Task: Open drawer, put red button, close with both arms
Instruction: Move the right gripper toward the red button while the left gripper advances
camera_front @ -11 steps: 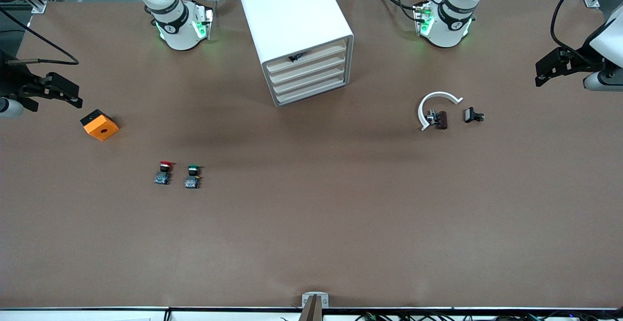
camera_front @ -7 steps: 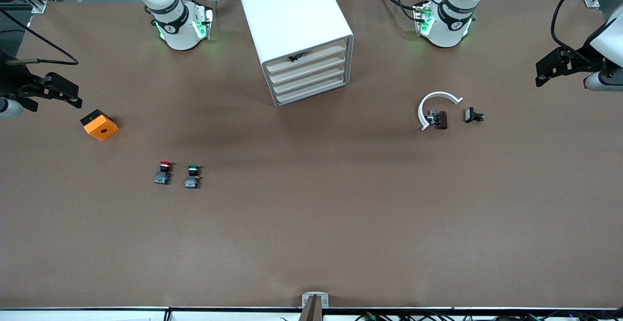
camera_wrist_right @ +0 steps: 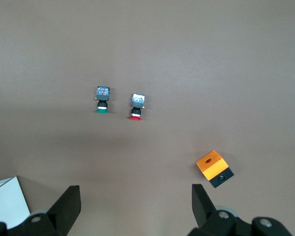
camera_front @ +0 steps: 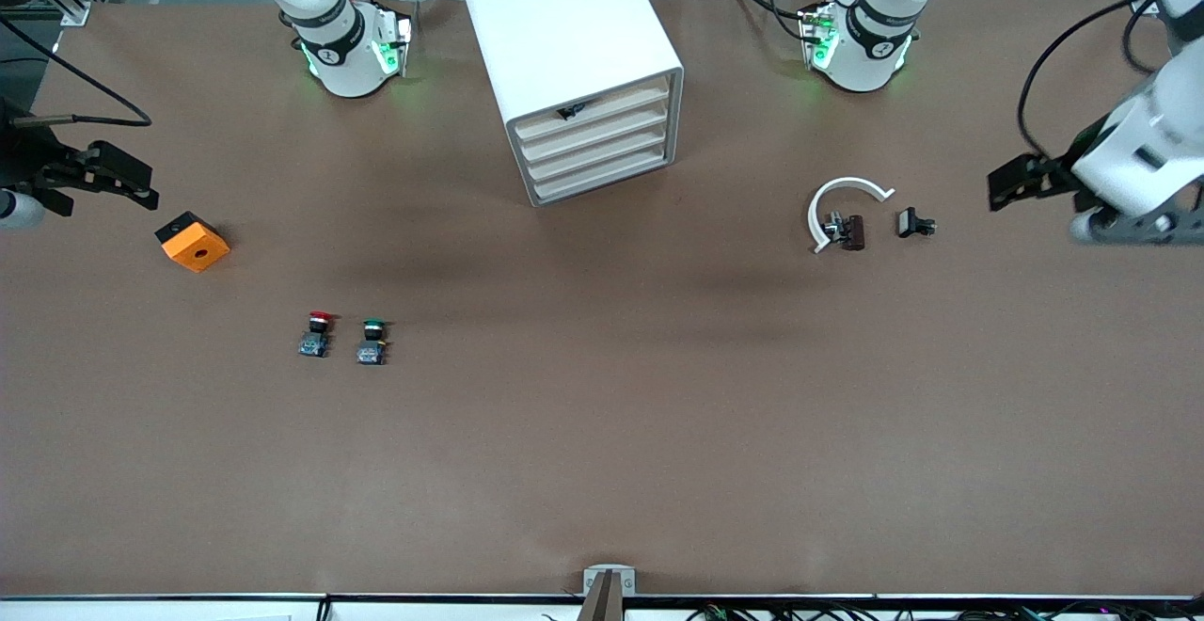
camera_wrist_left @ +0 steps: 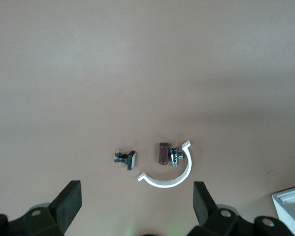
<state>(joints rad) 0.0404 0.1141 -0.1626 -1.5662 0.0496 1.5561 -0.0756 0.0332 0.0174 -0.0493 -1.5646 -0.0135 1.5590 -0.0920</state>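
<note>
Red-capped and tiny, the red button (camera_front: pixel 318 332) lies on the brown table (camera_front: pixel 602 452) at lower left of the front frame, cap pointing toward the robots' bases and bluish-grey base toward the camera, so its long axis runs up and down the frame. Just beside it, toward the left arm's end of the table, lies the same switch with a green cap, the green button (camera_front: pixel 372 340). Up and toward the frame's left edge from the pair sits an orange box (camera_front: pixel 192 241) with a round hole.

Close above that box at the frame's left edge hangs the right gripper (camera_front: pixel 111 176), its fingers spread wide and empty in the right wrist view, where the red button (camera_wrist_right: pixel 135 106) shows between them and farther off. This arm is clearly the nearer one to the button.

At top centre stands the white drawer cabinet (camera_front: pixel 571 61), all four drawers closed. At the right edge of the frame, the left gripper (camera_front: pixel 1011 183) hangs over the table near a white curved clip (camera_front: pixel 840 205) and small black parts, fingers spread and holding nothing. It seems best placed for the drawer.
</note>
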